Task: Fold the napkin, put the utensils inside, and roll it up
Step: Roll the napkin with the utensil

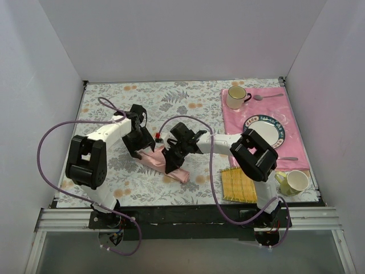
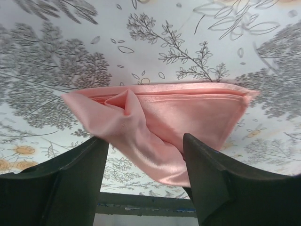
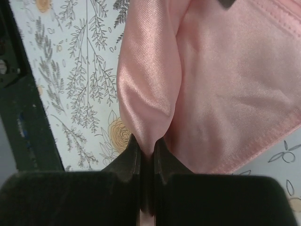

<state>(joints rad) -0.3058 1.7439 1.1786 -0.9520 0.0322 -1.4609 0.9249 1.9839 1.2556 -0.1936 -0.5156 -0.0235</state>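
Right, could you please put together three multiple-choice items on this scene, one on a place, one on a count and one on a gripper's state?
1. Where does the plate sit?
A) on the pink placemat
B) on the yellow woven mat
C) on the bare tablecloth

2. How many mugs are in view?
A) one
B) two
C) three

3. What is the right gripper doing?
A) hanging open
B) pinching a fold of the napkin
C) gripping a spoon

Answers:
1 A: pink cloth shows around the plate's rim.
2 B: a cream mug on the placemat, a yellow mug at the near right.
3 B: the jaws are closed on pink satin.
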